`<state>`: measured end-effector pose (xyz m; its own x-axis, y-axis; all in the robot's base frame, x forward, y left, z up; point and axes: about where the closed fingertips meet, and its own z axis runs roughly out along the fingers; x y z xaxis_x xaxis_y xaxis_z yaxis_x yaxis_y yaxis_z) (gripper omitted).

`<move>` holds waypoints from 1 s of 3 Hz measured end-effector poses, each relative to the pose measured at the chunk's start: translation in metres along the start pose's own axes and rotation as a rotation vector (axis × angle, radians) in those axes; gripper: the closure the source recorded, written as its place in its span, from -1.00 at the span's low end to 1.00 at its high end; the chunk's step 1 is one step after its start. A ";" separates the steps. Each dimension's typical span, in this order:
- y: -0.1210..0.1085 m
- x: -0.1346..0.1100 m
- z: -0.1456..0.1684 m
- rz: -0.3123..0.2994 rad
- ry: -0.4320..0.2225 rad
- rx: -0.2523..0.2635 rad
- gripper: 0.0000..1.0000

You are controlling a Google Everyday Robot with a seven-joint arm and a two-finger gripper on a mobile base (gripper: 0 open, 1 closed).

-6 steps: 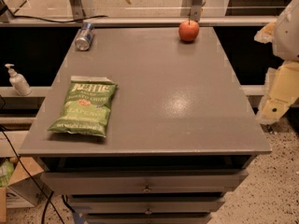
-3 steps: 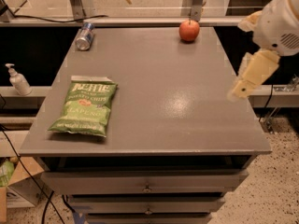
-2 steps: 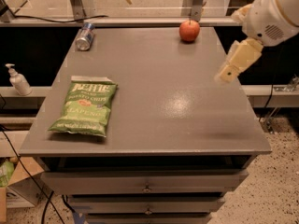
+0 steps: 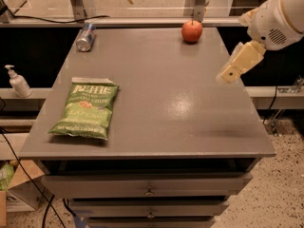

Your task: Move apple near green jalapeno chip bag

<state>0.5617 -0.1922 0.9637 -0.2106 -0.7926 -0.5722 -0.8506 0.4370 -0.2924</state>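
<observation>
Empty end effector [image 4: 235, 64] hovers at the surface [image 4: 180, 103] edge; it is fully open. The apple [image 4: 192, 31] lies beyond it, apart — green jalapeno chip bag [image 4: 85, 109] far across. Reaching step, seemingly — next, travel to the apple.

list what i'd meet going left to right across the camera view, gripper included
soap bottle → green jalapeno chip bag → apple → gripper, up by the right edge of the table
</observation>
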 end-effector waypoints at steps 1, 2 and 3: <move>-0.029 -0.007 0.023 0.079 -0.110 0.044 -1.00; -0.073 -0.020 0.055 0.146 -0.223 0.095 -1.00; -0.113 -0.029 0.093 0.187 -0.293 0.125 -1.00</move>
<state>0.7088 -0.1790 0.9421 -0.1947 -0.5463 -0.8146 -0.7410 0.6260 -0.2427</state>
